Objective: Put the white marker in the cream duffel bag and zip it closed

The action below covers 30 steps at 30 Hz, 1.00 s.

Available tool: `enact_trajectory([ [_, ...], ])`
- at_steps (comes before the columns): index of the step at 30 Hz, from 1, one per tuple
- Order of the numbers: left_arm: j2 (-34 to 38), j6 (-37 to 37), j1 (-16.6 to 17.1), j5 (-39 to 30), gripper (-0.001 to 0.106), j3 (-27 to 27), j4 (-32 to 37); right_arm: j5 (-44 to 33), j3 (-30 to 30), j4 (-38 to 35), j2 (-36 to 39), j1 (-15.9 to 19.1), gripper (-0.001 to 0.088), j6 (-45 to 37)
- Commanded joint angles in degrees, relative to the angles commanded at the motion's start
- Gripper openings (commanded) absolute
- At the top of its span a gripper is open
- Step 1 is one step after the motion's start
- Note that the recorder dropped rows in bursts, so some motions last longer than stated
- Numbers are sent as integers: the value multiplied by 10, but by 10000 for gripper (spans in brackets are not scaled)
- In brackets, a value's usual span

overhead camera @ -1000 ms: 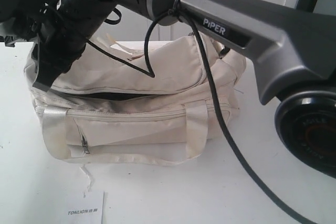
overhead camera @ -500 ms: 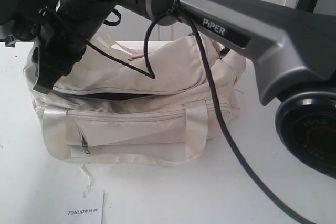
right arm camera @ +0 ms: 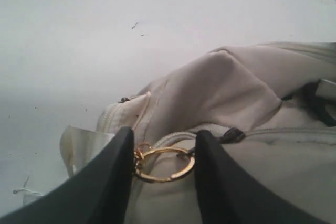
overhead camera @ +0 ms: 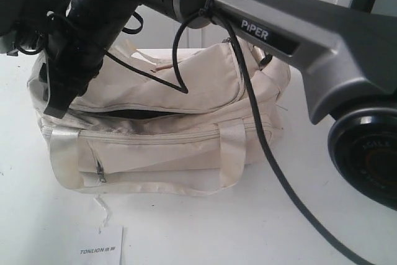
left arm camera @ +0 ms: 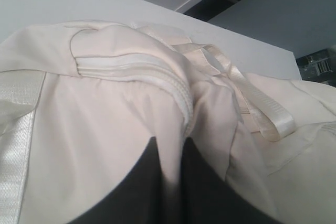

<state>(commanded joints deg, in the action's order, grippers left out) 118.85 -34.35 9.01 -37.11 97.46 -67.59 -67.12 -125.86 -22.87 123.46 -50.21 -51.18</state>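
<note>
The cream duffel bag lies on the white table with its top zip partly open, showing a dark gap. My right arm reaches across to the bag's left end. In the right wrist view my right gripper is shut on a gold ring at the zip, the ring spanning both fingers. My left gripper pinches a fold of the bag's fabric beside the zip track. In the exterior view the right gripper sits at the top left. The white marker is out of view.
A white card printed TONLION lies at the table's front edge. The right arm's black cable hangs across the bag's right half. Shiny strap handles fall over the front pocket.
The right gripper has dipped slightly lower at the bag's left end, and the bag's top flap has shifted a little.
</note>
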Motion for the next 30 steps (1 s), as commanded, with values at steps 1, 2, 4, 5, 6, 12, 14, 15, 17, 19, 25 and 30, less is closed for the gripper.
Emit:
enact_trajectory([
  [1, 0, 0, 0, 0, 3, 0, 0, -4, 0, -1, 0, 0, 0, -3],
  [2, 0, 0, 0, 0, 3, 0, 0, -2, 0, 0, 0, 0, 0, -6],
  [4, 0, 0, 0, -1, 33, 0, 0, 15, 0, 1, 0, 0, 0, -7],
  [5, 0, 0, 0, -2, 83, 0, 0, 18, 0, 1, 0, 0, 0, -7],
  [6, 0, 0, 0, -2, 157, 0, 0, 19, 0, 2, 0, 0, 0, -7],
  [12, -23, 0, 53, -76, 685, 0, 7, 74, 0, 25, 0, 0, 0, -7],
  [14, -43, -2, 89, -115, 687, 0, 9, 97, 0, 25, 0, 0, 0, -7],
  [15, -52, -2, 104, -134, 687, -1, 12, 106, 0, 26, 1, 0, 0, -7],
  [17, -69, -4, 124, -164, 687, -4, 29, 113, 0, 26, 1, 0, 0, -7],
  [19, -88, -4, 139, -194, 682, -17, 52, 112, 0, 33, 1, 0, 0, -7],
  [25, -165, -21, 131, -188, 654, -137, 55, 101, 0, 51, 1, 0, 0, 1],
  [30, -201, -38, 106, -174, 654, -236, 47, 92, 0, 51, 1, 0, 0, 1],
])
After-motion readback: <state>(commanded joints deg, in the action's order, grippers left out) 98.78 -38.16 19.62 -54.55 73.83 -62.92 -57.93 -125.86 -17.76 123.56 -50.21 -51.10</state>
